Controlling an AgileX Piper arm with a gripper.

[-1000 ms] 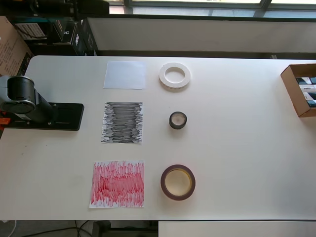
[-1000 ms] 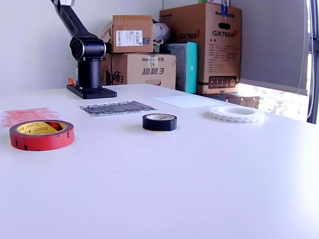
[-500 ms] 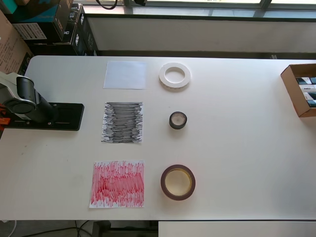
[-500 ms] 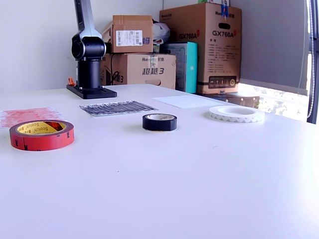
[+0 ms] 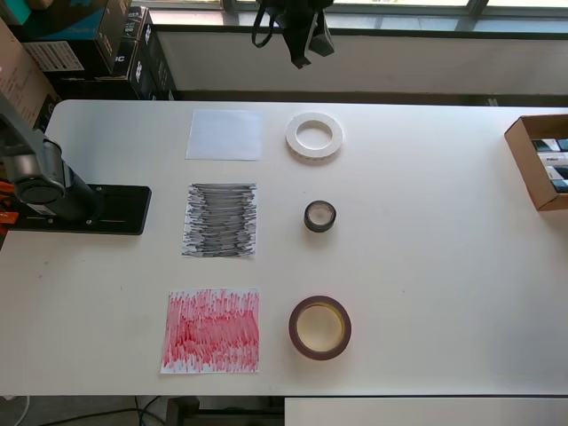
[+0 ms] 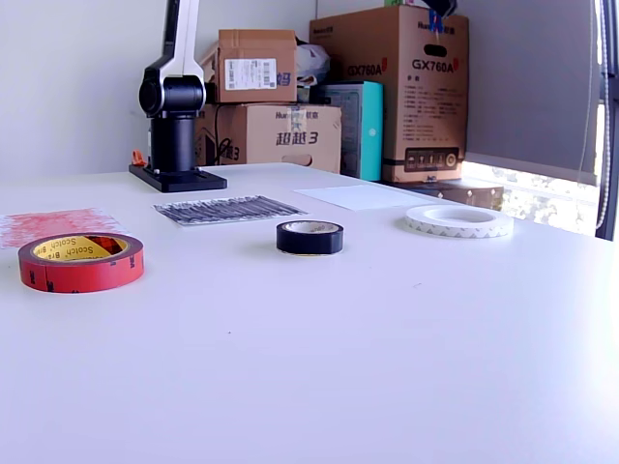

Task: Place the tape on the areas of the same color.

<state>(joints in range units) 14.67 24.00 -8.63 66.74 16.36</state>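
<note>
In the overhead view the gripper [image 5: 300,40] hangs high above the worktop's far edge, dark and partly cut off by the top of the picture; it seems to hold nothing, but how far its jaws stand apart cannot be told. Just inside that far edge, almost straight beneath it, lies the white ring [image 5: 314,136], flat, with the plain white sheet [image 5: 224,134] beside it toward the arm's base [image 5: 80,209]. This is the relation the coming move likely turns on: the ring is the nearest roll to the gripper, and its sheet lies a short way off along the far edge. The black roll [image 5: 320,216] sits mid-table beside the black-scribbled sheet [image 5: 221,220], and the red-brown roll [image 5: 319,327] lies near the near edge beside the red-scribbled sheet [image 5: 211,330]; none of the three rolls touches its sheet. In the exterior view the arm's lower links rise out of the picture from the base [image 6: 176,177], and only a bit of the gripper shows at the top edge; the white ring [image 6: 457,220], black roll [image 6: 309,237] and red-brown roll [image 6: 80,261] all rest flat on the tabletop [image 6: 368,348], each apart from the papers behind.
</note>
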